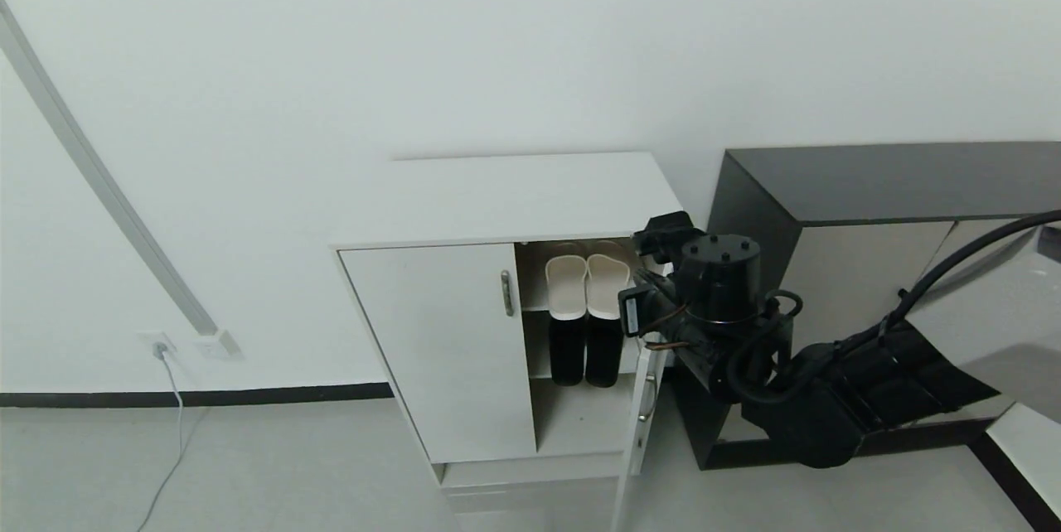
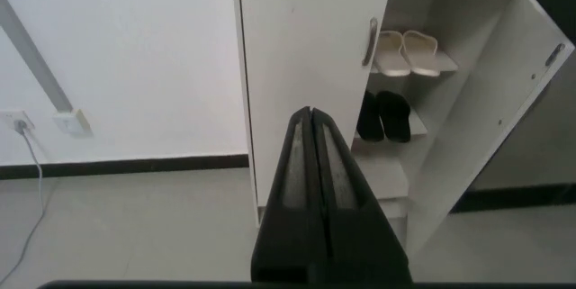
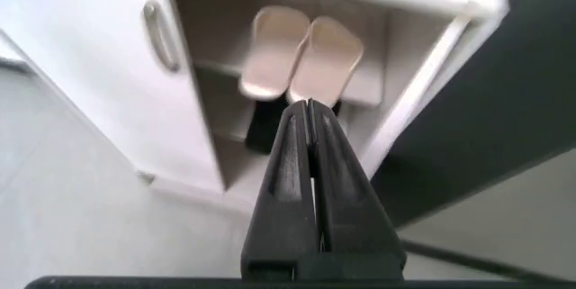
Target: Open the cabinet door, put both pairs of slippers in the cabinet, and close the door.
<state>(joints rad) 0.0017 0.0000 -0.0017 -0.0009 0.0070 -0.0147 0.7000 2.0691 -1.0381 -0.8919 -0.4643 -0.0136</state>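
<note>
The white cabinet (image 1: 506, 200) stands against the wall with its left door (image 1: 439, 341) shut and its right door (image 1: 642, 399) swung open. White slippers (image 1: 584, 283) lie side by side on the upper shelf, black slippers (image 1: 584, 350) on the shelf below. My right arm (image 1: 721, 283) is at the open door's top edge. Its gripper (image 3: 310, 104) is shut and empty, pointing at the white slippers (image 3: 301, 55). The left gripper (image 2: 312, 113) is shut and empty, some way back from the cabinet, facing the shut door (image 2: 306, 55). Both pairs (image 2: 409, 52) (image 2: 385, 115) also show past it.
A dark low cabinet (image 1: 829, 209) stands right of the white one, close behind the open door. A wall socket (image 1: 157, 344) with a trailing cable and a slanted grey conduit (image 1: 99, 176) are on the left. Bare floor (image 1: 249, 474) lies in front.
</note>
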